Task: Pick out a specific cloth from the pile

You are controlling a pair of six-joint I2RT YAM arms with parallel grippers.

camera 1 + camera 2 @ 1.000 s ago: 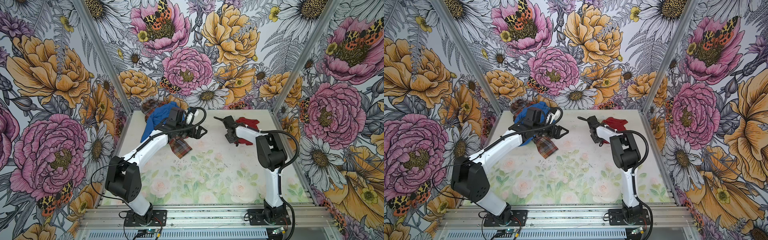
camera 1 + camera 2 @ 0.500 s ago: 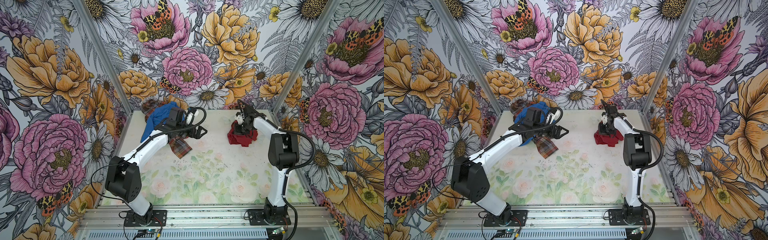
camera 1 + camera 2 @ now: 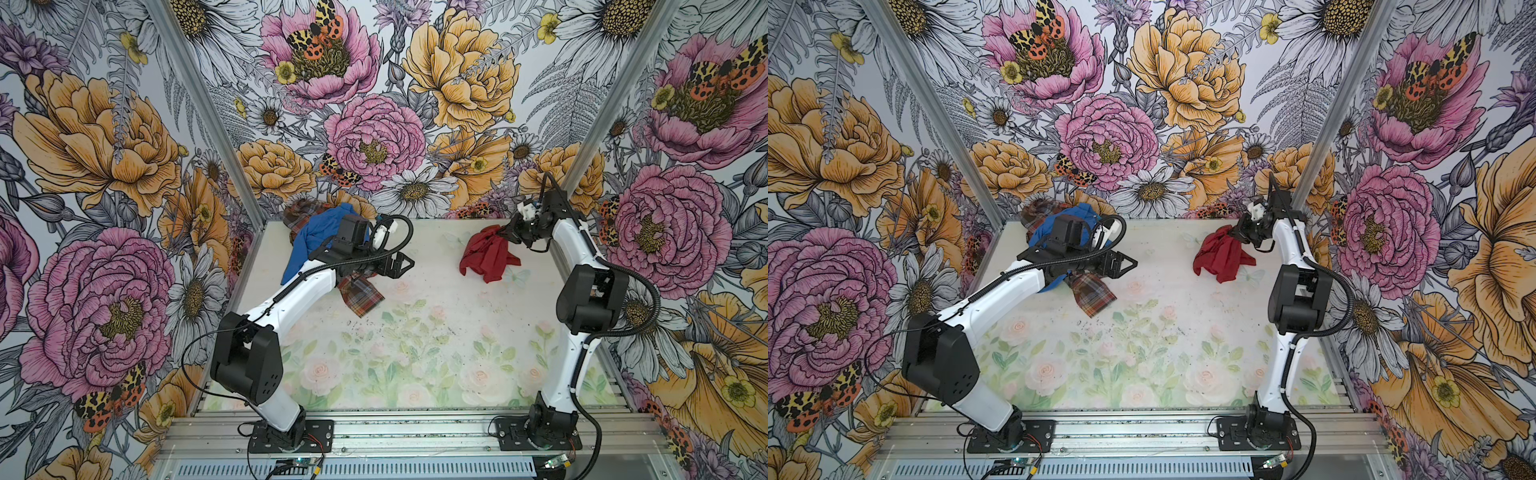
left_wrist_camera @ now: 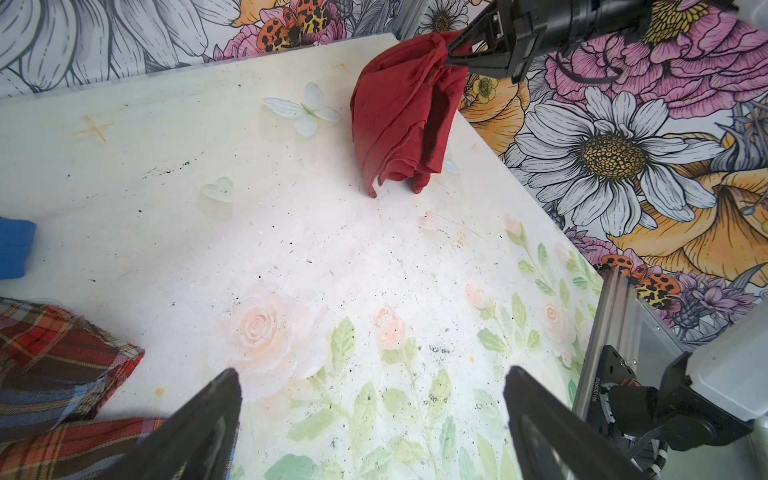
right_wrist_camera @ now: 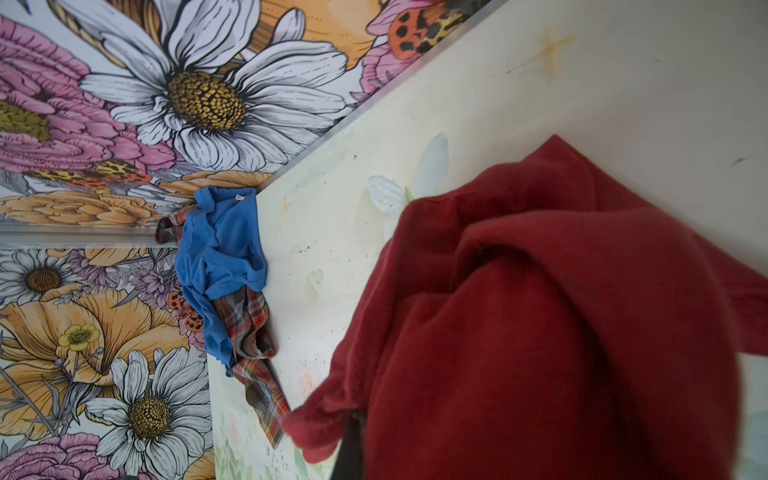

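The plain red cloth (image 3: 487,258) (image 3: 1220,258) hangs bunched from my right gripper (image 3: 505,235) (image 3: 1236,233), which is shut on its top at the back right of the table. In the left wrist view the red cloth (image 4: 395,116) droops from that gripper (image 4: 453,50), and its lower folds reach the table or nearly so. It fills the right wrist view (image 5: 540,316) and hides the jaws there. The pile, a blue cloth (image 3: 320,232) (image 5: 220,257) over a plaid one (image 3: 359,293) (image 5: 249,328), lies at the back left. My left gripper (image 3: 405,264) (image 4: 372,382) is open and empty beside the pile.
The table (image 3: 415,332) has a pale floral print and is enclosed by flowered walls on three sides. Metal corner posts (image 3: 582,137) stand at both back corners. A metal rail (image 3: 415,428) with the two arm bases runs along the front edge.
My right gripper has swung to the right toward the back right corner, lifting the red cloth so that it now hangs. The left arm and the pile have not moved.
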